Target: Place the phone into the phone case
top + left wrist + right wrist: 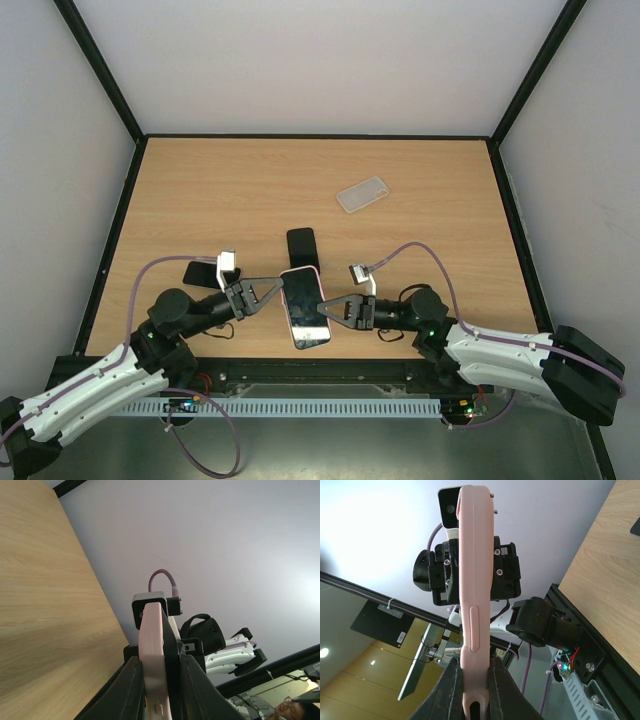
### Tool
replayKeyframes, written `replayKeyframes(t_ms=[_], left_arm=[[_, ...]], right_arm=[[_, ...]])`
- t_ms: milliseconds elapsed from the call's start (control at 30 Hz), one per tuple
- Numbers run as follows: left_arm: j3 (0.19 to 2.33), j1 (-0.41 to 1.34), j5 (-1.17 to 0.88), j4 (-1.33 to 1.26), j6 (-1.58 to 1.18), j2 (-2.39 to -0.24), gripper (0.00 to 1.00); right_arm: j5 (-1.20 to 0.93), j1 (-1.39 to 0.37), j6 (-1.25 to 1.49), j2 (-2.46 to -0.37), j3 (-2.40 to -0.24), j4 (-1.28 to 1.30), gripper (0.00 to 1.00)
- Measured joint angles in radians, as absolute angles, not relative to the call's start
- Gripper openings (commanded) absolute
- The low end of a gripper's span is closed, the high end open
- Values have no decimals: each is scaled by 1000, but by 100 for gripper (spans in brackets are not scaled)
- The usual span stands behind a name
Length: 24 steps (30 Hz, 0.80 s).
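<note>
While the left pincer (pixel 281 286) and right pincer (pixel 321 306) clamp the smooth pink-edged phone (pixel 308 322), a glossy black slab (pixel 301 246) lies just beyond, a translucent rounded case (pixel 363 194) farther off.

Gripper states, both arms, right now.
Left gripper: closed on the pink phone.
Right gripper: closed on the same pink phone, opposite edge.
</note>
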State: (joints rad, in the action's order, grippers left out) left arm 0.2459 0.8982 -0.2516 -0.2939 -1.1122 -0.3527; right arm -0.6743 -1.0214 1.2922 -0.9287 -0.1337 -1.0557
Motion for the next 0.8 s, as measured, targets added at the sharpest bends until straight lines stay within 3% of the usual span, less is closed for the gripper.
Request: replayKeyframes(t_ms=[367, 533, 800], left_arm=[[297, 898, -208, -190, -1109, -395, 3], [303, 898, -207, -175, -1106, -398, 33], [294, 898, -214, -189, -1099, -389, 38]], right_arm=[[-640, -1020, 1268, -921, -133, -1005, 2], [-637, -1020, 1265, -916, -133, -993, 2], [-650, -1021, 1280, -916, -133, -1001, 2]])
